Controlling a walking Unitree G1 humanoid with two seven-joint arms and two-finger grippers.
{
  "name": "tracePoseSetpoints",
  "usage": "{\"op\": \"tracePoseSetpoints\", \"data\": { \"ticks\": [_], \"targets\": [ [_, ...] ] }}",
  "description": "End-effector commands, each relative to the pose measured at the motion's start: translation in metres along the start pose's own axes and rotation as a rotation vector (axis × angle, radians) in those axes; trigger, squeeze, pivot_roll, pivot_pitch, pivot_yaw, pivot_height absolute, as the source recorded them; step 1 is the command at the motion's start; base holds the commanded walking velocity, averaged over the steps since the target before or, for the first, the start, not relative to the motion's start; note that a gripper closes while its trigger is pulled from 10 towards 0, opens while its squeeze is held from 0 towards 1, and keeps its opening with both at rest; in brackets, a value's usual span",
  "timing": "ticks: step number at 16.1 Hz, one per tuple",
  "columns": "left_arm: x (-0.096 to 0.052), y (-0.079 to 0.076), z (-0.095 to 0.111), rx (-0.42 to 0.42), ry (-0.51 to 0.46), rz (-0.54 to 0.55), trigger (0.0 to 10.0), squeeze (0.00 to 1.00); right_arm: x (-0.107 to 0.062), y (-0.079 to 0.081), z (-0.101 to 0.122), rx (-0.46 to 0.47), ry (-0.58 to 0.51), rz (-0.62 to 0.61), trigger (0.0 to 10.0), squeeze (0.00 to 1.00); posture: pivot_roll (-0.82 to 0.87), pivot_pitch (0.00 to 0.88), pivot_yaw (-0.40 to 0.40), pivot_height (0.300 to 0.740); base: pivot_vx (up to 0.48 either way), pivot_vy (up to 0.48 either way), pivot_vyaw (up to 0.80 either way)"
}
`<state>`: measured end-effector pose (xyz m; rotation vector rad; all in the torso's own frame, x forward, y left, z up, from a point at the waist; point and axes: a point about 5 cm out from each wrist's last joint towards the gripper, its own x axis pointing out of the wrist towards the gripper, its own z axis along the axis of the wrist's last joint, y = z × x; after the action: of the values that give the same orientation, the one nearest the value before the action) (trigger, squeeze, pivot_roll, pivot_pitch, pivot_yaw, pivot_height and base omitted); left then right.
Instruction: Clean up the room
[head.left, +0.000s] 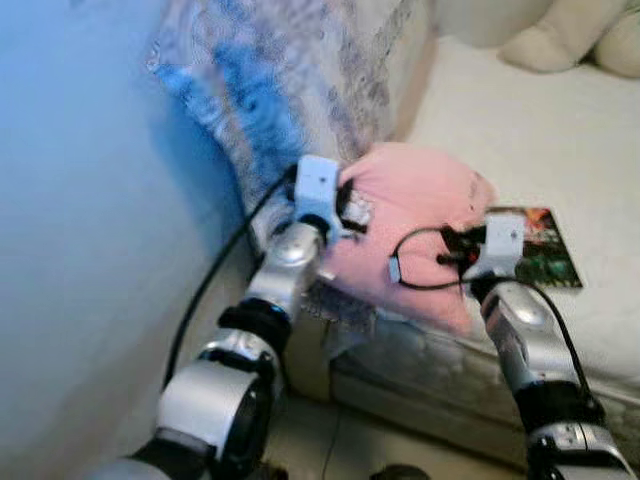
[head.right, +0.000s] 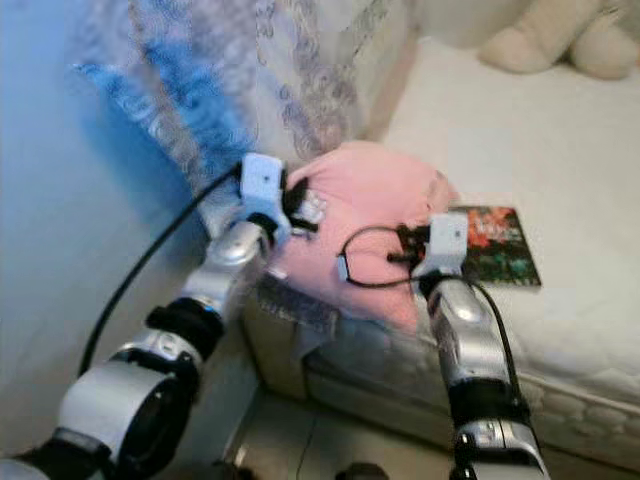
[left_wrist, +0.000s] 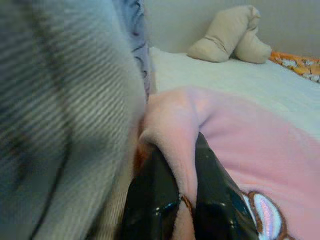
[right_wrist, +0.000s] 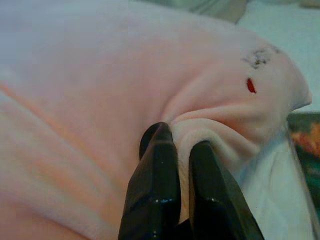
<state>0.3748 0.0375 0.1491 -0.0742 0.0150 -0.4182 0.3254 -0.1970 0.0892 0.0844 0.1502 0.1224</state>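
Pink cushion (head.left: 410, 235) lies at the bed (head.left: 520, 130) corner, head views; left gripper (left_wrist: 187, 197) and right gripper (right_wrist: 182, 150), wrist views, each pinch only a fabric fold, which may slip when lifted.

No text, brand or number can be read. Reddish marks are seen at the top of the dark book cover (head.right: 495, 245) on the bed, but they are too blurred to be made out as letters.
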Motion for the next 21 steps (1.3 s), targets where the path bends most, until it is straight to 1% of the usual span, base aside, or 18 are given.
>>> {"op": "tracePoseSetpoints", "data": {
  "ticks": [1,4,5,6,8,9,11,16,21],
  "targets": [
    [0.001,0.013,0.025,0.03,-0.107,0.033,10.0,0.0,0.0,0.003,0.002,-0.006,-0.012,0.002,10.0,0.0,-0.03,0.0,0.035,0.719,0.0,-0.465,0.0],
    [0.002,0.006,0.023,0.04,-0.094,0.007,10.0,0.0,-0.002,0.005,0.0,-0.004,-0.018,-0.003,10.0,0.0,-0.03,0.0,0.036,0.719,0.0,-0.46,0.0],
    [0.002,0.004,0.024,0.04,-0.1,-0.002,10.0,0.0,-0.002,0.005,0.0,-0.016,-0.019,-0.004,10.0,0.0,-0.03,0.0,0.038,0.719,0.0,-0.442,0.56],
    [0.002,0.003,0.024,0.041,-0.101,-0.007,10.0,0.0,-0.002,0.004,0.0,-0.025,-0.02,-0.007,10.0,0.0,-0.03,0.0,0.038,0.719,0.315,0.0,0.65],
    [0.003,0.006,0.025,0.033,-0.095,0.008,10.0,0.0,-0.003,0.002,0.001,-0.012,-0.027,-0.02,10.0,0.0,-0.03,0.0,0.037,0.719,0.0,0.0,0.59],
    [0.002,0.008,0.025,0.035,-0.09,0.008,10.0,0.0,-0.004,0.001,0.001,-0.002,-0.028,-0.028,10.0,0.0,-0.03,0.0,0.037,0.719,0.0,0.0,0.0],
    [0.003,0.008,0.025,0.052,-0.084,0.008,10.0,0.0,-0.005,-0.001,0.001,-0.002,-0.028,-0.031,10.0,0.0,-0.04,0.0,0.038,0.719,0.0,-0.467,0.0],
    [0.005,0.006,0.025,0.059,-0.074,0.036,10.0,0.0,-0.008,-0.001,0.0,-0.012,-0.028,-0.031,10.0,0.0,-0.06,0.0,0.037,0.719,0.0,-0.452,0.0],
    [0.008,-0.002,0.027,0.055,-0.076,0.023,10.0,0.0,-0.01,-0.009,0.007,-0.033,-0.045,-0.055,10.0,0.0,-0.07,0.0,0.036,0.719,0.0,-0.447,0.0]
  ]
}}
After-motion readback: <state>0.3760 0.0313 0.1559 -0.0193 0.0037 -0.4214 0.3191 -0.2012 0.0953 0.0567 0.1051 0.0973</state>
